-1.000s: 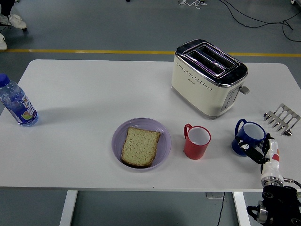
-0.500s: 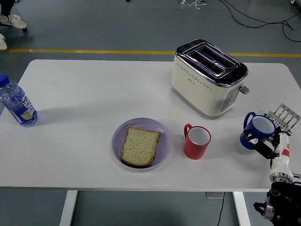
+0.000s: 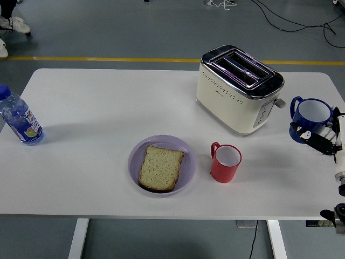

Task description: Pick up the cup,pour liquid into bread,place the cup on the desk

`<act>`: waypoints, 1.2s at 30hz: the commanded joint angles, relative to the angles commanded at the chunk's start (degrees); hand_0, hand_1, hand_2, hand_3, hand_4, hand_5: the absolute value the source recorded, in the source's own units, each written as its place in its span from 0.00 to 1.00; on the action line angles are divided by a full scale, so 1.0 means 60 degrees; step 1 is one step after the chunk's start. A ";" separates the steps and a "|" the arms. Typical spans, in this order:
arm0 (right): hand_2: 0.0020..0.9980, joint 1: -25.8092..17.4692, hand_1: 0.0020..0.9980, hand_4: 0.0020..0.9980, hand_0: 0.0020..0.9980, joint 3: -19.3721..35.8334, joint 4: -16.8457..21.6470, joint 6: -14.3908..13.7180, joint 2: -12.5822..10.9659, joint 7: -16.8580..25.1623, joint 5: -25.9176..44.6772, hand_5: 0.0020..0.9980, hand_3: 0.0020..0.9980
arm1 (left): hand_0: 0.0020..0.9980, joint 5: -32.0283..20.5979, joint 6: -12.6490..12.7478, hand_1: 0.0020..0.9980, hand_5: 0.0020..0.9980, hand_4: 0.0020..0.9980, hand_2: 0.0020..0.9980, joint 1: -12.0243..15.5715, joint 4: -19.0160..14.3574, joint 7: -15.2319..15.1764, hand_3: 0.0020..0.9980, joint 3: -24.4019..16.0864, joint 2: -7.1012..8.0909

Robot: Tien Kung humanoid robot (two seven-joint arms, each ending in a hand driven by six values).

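At desk's (image 3: 97, 108) right edge, right robot hand (image 3: 323, 141) grips blue cup (image 3: 310, 118), lifted. Pick-up done; next: carry left over bread (image 3: 160, 168) on purple plate (image 3: 186, 156), tilt w/ care.

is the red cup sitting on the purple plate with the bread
No, the red cup stands on the white table, just right of the purple plate.

White table (image 3: 97, 102) with rounded far corners. Near its left edge, a blue-capped plastic water bottle (image 3: 19, 120). Toward the far right, a cream and chrome two-slot toaster (image 3: 238, 89), set at an angle. Close to the near edge at the middle, a lilac plate (image 3: 161, 164) holding one slice of bread (image 3: 160, 168); just right of it, apart, a red mug (image 3: 225, 162) with a white inside.
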 joint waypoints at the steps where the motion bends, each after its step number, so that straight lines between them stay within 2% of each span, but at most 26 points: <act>1: 0.50 0.0055 0.31 0.84 0.25 0.0023 0.0351 0.0035 -0.0116 -0.0434 -0.0197 0.04 0.50 | 0.34 -0.0033 0.0008 0.32 1.00 0.38 0.40 -0.0005 0.0000 -0.0006 0.65 0.0007 0.0008; 2: 0.50 0.0117 0.31 0.84 0.25 0.0019 0.0630 0.0057 -0.0213 -0.0807 -0.0337 0.04 0.50 | 0.34 -0.0043 0.0015 0.32 1.00 0.38 0.40 -0.0012 0.0000 -0.0010 0.65 -0.0006 0.0010; 3: 0.51 0.0156 0.32 0.85 0.27 0.0013 0.0884 0.0070 -0.0271 -0.1179 -0.0419 0.00 0.51 | 0.34 -0.0046 0.0019 0.32 1.00 0.38 0.40 -0.0016 0.0000 -0.0012 0.65 -0.0016 0.0010; 6: 0.51 0.0413 0.32 0.85 0.27 -0.0125 0.1540 0.0240 -0.0444 -0.2322 -0.0786 0.00 0.51 | 0.34 -0.0073 0.0022 0.32 1.00 0.38 0.40 -0.0039 0.0000 -0.0021 0.65 -0.0028 0.0022; 8: 0.51 0.0602 0.32 0.85 0.27 -0.0269 0.1868 0.0294 -0.0511 -0.2849 -0.0939 0.00 0.51 | 0.34 -0.0079 0.0021 0.32 1.00 0.38 0.40 -0.0051 0.0000 -0.0024 0.65 -0.0036 0.0028; 11: 0.50 0.0985 0.32 0.84 0.27 -0.0617 0.2131 0.0443 -0.0575 -0.3233 -0.1183 0.00 0.50 | 0.34 -0.0076 0.0017 0.32 1.00 0.38 0.40 -0.0058 0.0000 -0.0021 0.65 -0.0058 0.0032; 19: 0.50 0.2303 0.32 0.83 0.27 -0.1824 0.1994 0.0939 -0.0605 -0.3885 -0.1723 0.00 0.50 | 0.34 -0.0104 0.0004 0.32 1.00 0.38 0.40 -0.0103 0.0000 -0.0027 0.65 -0.0073 0.0029; 23: 0.49 0.3032 0.31 0.83 0.26 -0.2522 0.1817 0.1349 -0.0564 -0.4546 -0.2511 0.00 0.50 | 0.34 -0.0065 0.0000 0.32 1.00 0.38 0.40 -0.0114 0.0000 -0.0041 0.65 -0.0155 0.0020; 28: 0.49 0.3911 0.31 0.82 0.26 -0.3342 0.1534 0.2133 -0.0392 -0.5338 -0.3289 0.00 0.50 | 0.34 -0.0053 -0.0038 0.32 1.00 0.38 0.40 -0.0126 0.0000 -0.0031 0.65 -0.0172 0.0021; 31: 0.49 0.4247 0.31 0.82 0.26 -0.3656 0.1389 0.2304 -0.0290 -0.5501 -0.3435 0.00 0.50 | 0.34 -0.0074 -0.0052 0.32 1.00 0.38 0.40 -0.0133 0.0000 -0.0028 0.65 -0.0146 0.0028; 36: 0.49 0.5112 0.31 0.81 0.26 -0.4559 0.0793 0.2604 -0.0058 -0.5787 -0.3763 0.00 0.50 | 0.34 -0.0096 -0.0089 0.32 1.00 0.38 0.39 -0.0134 0.0000 -0.0017 0.65 -0.0124 0.0045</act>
